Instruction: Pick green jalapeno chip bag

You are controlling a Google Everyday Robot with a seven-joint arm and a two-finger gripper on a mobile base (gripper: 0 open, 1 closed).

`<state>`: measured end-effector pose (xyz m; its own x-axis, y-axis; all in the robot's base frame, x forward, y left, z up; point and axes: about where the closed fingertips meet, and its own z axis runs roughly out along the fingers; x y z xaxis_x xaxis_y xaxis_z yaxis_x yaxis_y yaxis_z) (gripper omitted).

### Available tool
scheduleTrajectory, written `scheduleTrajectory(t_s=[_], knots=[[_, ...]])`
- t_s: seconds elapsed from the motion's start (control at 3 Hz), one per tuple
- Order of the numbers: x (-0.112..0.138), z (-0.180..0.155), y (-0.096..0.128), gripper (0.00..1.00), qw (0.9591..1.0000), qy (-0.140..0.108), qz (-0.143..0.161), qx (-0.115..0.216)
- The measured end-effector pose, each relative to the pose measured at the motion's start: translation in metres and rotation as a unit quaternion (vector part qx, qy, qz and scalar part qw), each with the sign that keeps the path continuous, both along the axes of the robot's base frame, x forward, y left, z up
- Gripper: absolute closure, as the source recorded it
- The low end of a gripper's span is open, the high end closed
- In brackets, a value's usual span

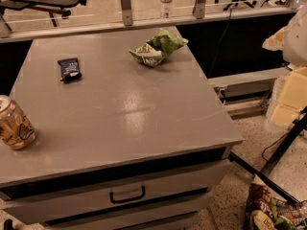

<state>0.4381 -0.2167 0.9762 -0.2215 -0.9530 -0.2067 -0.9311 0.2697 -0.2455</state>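
Green jalapeno chip bag (157, 48) is seen crumpled on the far right part of the grey cabinet top (129, 114). A dark navy packet (70, 69) is laid well to its left, a tan can (14, 123) at the near left edge. The gripper is not seen in view.

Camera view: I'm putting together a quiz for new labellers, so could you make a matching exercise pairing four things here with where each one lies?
Things
1. green jalapeno chip bag
2. dark navy packet
3. can
4. brown-and-green bag

Places
A. on the floor, to the right of the table
B. far right part of the table top
C. near left edge of the table top
D. far left part of the table top

Pairs: 1-B, 2-D, 3-C, 4-A.

The gripper is not in view.
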Motion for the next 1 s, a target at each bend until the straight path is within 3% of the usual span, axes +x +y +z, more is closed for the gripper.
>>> scheduleTrajectory(t_s=[0.67, 1.0], knots=[[0.004, -0.001, 0.004, 0.0, 1.0, -0.001, 0.005, 0.0], [0.054, 0.007, 0.026, 0.0, 0.9985, -0.048, 0.027, -0.001]])
